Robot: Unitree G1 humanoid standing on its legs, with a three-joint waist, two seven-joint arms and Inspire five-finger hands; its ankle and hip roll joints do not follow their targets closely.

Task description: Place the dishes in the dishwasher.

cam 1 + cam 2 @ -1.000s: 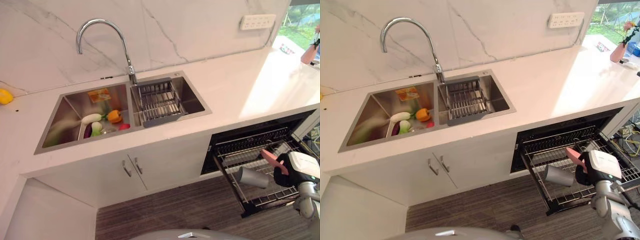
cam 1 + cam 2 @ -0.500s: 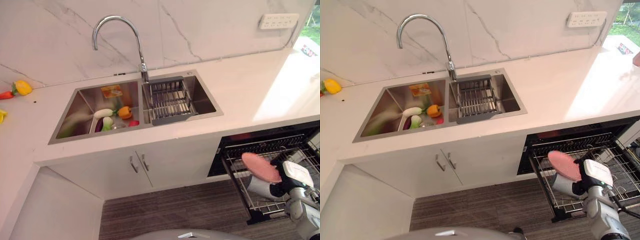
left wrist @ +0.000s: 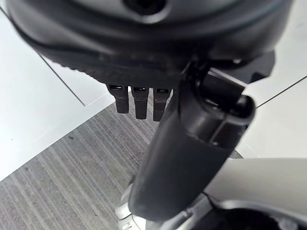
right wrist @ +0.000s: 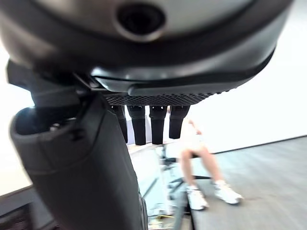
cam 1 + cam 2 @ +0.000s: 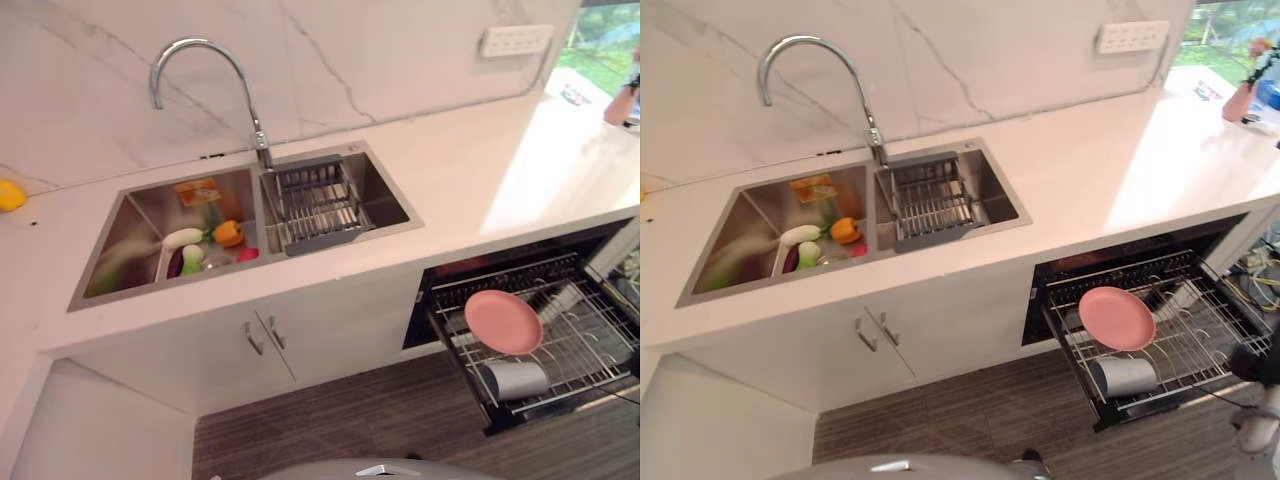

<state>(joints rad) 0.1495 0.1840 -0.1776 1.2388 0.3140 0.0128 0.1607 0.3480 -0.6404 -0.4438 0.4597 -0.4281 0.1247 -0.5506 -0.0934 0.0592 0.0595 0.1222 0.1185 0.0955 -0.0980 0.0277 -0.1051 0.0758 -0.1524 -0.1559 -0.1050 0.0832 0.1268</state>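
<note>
White marble surface (image 5: 480,170) with a double sink (image 5: 130,235), and one pulled-out dishwasher rack (image 5: 590,345) below it.

One pink plate (image 5: 503,321) stands tilted in the rack, with one grey cup (image 5: 515,379) lying on its side just in front of it. One wire basket (image 5: 315,205) sits in the sink's right basin; toy vegetables (image 5: 205,245) lie in the left one. The left hand (image 3: 139,103) and right hand (image 4: 148,124) each hang with straight, relaxed fingers, holding nothing.
</note>
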